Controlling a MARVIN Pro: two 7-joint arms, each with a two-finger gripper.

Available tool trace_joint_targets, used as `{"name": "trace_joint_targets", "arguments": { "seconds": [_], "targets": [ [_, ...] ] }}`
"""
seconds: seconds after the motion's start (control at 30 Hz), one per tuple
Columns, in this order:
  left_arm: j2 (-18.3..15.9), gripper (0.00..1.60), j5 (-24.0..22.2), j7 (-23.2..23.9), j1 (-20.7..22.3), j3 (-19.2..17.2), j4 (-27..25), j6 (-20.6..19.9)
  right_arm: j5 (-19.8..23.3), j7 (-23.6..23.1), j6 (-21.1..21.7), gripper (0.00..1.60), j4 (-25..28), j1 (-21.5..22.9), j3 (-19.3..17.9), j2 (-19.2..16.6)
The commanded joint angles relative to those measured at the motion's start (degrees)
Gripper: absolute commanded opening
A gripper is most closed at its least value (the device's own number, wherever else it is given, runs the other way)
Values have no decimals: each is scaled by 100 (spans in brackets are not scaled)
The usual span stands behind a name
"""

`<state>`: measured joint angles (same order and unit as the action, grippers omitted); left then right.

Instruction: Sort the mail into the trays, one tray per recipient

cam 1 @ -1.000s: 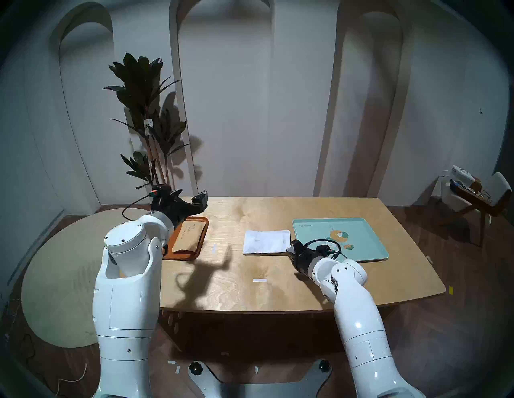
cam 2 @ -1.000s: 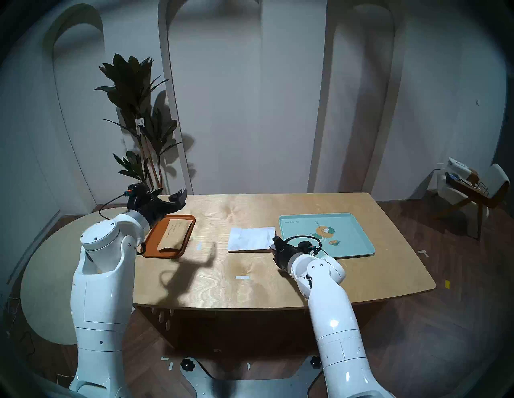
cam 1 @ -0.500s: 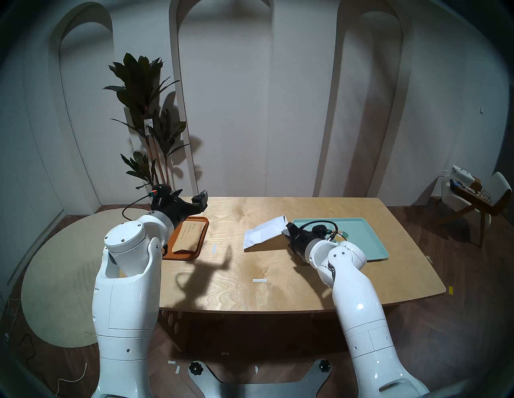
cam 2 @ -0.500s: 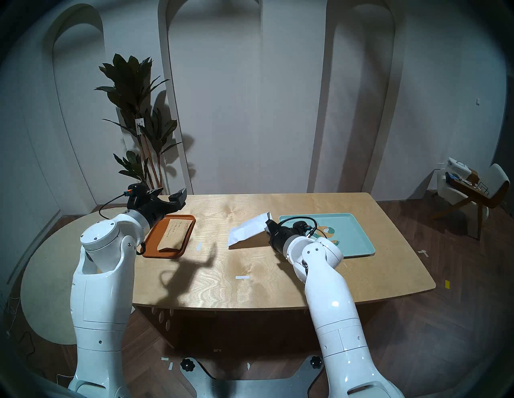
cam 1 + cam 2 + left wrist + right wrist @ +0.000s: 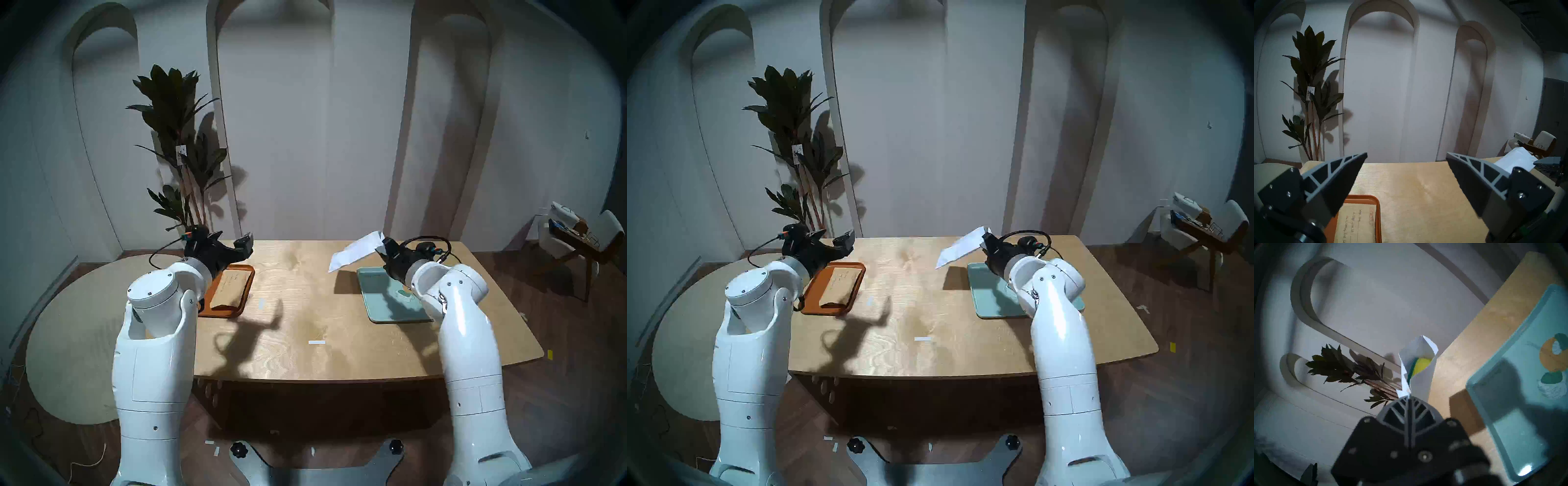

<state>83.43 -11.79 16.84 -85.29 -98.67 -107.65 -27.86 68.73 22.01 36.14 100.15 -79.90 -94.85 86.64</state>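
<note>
Above table: white envelope [image 5: 356,250] now airborne in our right gripper [image 5: 382,247], jaws pinched on its corner; a sec ago it lay flat.
Meaning: pickup done, drop into mint tray [image 5: 376,295] is next, we reckon.
Brown envelope [image 5: 230,286]: already in orange tray [image 5: 246,295].
Left gripper [image 5: 234,241]: jaws wide apart, empty, parked over the tray's far end.
Edges: envelope hangs partly outside tray's left rim, sagging twd table [image 5: 305,322].
Room: clear mid-table, only tape strips [image 5: 317,342].

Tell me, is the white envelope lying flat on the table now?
No, the right gripper holds the white envelope by one corner, tilted in the air above the table.
</note>
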Motion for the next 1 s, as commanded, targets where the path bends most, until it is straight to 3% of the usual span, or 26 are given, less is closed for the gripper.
{"name": "trace_joint_targets", "arguments": {
  "seconds": [0.0,0.6,0.93,0.97],
  "targets": [
    [-5,160,5,-19,77,-11,-118,60,138,-5,158,0,236,-151,-301,-194],
    [-48,160,-48,-65,70,16,-119,69,-62,-355,-169,0,-588,-6,-841,-571],
    [-69,160,-73,-87,67,29,-119,74,-156,-422,-249,0,-600,-69,-899,-568],
    [-71,160,-76,-89,66,31,-119,75,-158,-416,-243,63,-581,-78,-904,-563]
  ]
}}
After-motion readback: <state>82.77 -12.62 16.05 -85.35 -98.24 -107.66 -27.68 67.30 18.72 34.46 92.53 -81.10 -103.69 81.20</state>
